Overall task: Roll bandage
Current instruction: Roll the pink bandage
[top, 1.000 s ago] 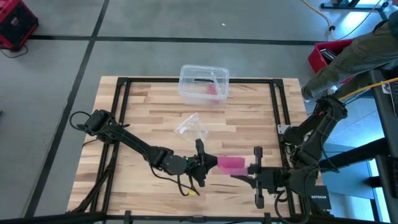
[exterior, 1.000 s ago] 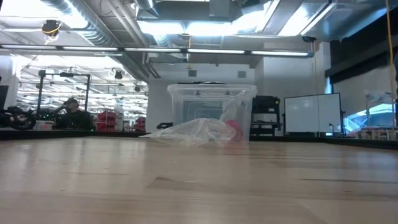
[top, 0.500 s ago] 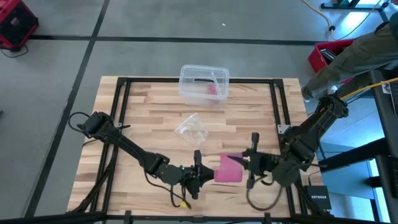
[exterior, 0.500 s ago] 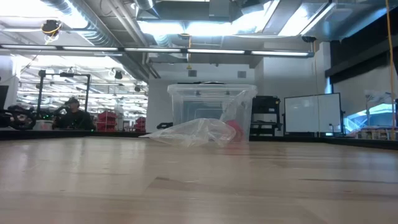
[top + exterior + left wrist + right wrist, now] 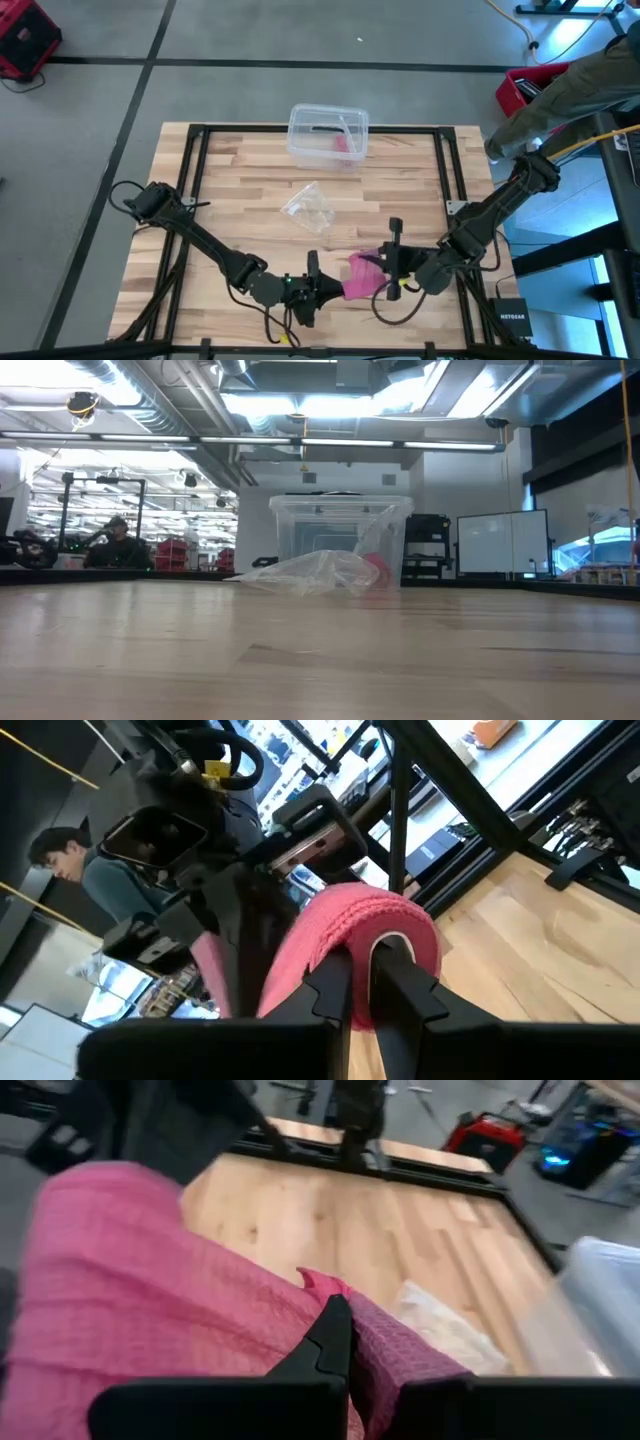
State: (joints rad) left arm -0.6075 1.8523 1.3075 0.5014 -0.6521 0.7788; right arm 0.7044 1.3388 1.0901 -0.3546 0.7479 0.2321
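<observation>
The pink bandage [image 5: 360, 276] is a short, bunched band held clear of the table between my two grippers, near the table's front edge. My left gripper [image 5: 314, 287] is shut on its left end and my right gripper [image 5: 392, 257] is shut on its right end. In the left wrist view the bandage [image 5: 350, 925] arches over my left fingers, with the right arm's dark gripper [image 5: 245, 920] just behind it. In the right wrist view the bandage [image 5: 140, 1310] fills most of the picture. The low view shows neither grippers nor bandage. My left gripper pinches a fold of the bandage's left end [image 5: 362, 935] between its two fingers [image 5: 400, 988], coming level from the table's left. The band bulges up over the fingertips and hangs slack toward the other gripper, clear of the table. My right gripper pinches the bandage's right end [image 5: 375, 1345] between its fingers [image 5: 330, 1342], coming level from the table's right. One layer or several, I cannot tell. The band spreads wide and slack beyond the fingertips, clear of the table.
A clear plastic box [image 5: 328, 134] with something pink inside stands at the table's far middle. A crumpled clear wrapper [image 5: 307, 205] lies in the middle of the table; both also show in the low view [image 5: 340, 535]. A black frame [image 5: 190, 180] runs along the table's edges.
My left gripper has gone toward the table's near edge, and my right gripper has gone toward the table's left and a little toward the far edge, closing on the left one. The bandage between them has gone from a flat band to a bunched, slack one.
</observation>
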